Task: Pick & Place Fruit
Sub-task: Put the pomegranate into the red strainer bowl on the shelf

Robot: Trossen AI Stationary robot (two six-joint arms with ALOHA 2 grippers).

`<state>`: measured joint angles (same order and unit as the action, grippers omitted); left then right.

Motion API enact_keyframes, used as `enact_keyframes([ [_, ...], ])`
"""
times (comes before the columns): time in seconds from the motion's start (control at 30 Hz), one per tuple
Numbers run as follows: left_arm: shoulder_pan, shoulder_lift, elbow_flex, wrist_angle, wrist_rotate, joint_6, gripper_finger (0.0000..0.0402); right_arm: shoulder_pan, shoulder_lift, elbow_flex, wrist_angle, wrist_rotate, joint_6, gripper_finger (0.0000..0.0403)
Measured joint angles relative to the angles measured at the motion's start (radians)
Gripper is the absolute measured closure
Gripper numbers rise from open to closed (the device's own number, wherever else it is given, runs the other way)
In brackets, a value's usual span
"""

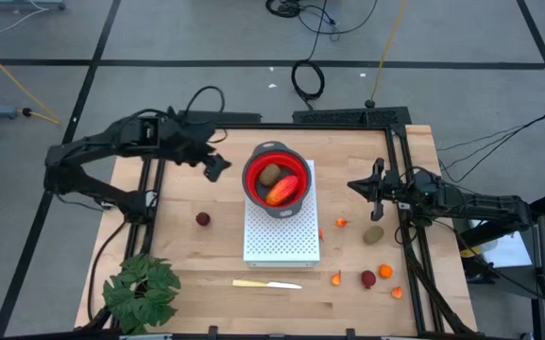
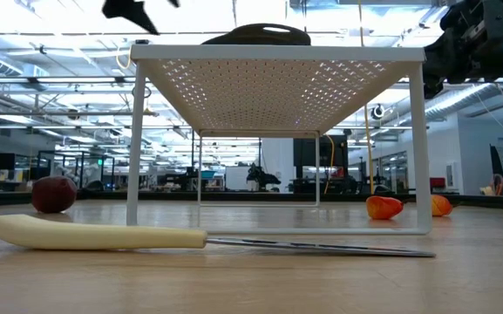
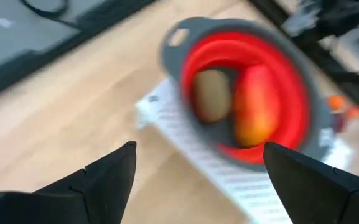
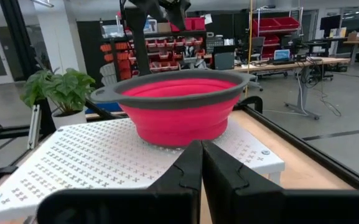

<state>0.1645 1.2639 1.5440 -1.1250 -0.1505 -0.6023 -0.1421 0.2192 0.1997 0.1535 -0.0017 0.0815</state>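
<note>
High view: knife (image 1: 266,283) and plant (image 1: 141,288) flank white rack (image 1: 281,241)

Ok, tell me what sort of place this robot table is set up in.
Most likely a large open lab or workshop. The low view looks past the white perforated stand into a long hall with ceiling strip lights; the right wrist view shows red storage bins on shelving and a desk with monitors.
</note>
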Motion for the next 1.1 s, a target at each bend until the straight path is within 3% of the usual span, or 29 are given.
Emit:
enact_keyframes([
  [0.2,-0.024,-0.018,0.000,-0.179,-0.099,0.019,0.0060,0.000,0.000,0.000,0.000,0.000,-0.015,0.0399],
  [0.37,-0.030,-0.019,-0.018,-0.310,-0.144,-0.229,0.0058,0.000,0.000,0.000,0.000,0.000,-0.015,0.0399],
  [0.57,-0.034,-0.034,-0.142,-0.384,-0.138,-0.535,0.0060,0.000,0.000,0.000,0.000,0.000,-0.015,0.0399],
  [0.83,-0.037,-0.061,-0.402,-0.307,-0.011,-0.851,0.0061,0.000,0.000,0.000,0.000,0.000,-0.015,0.0399],
  [1.1,-0.037,-0.070,-0.628,-0.031,0.098,-1.008,0.0057,0.000,0.000,0.000,0.000,0.000,-0.015,0.0399],
])
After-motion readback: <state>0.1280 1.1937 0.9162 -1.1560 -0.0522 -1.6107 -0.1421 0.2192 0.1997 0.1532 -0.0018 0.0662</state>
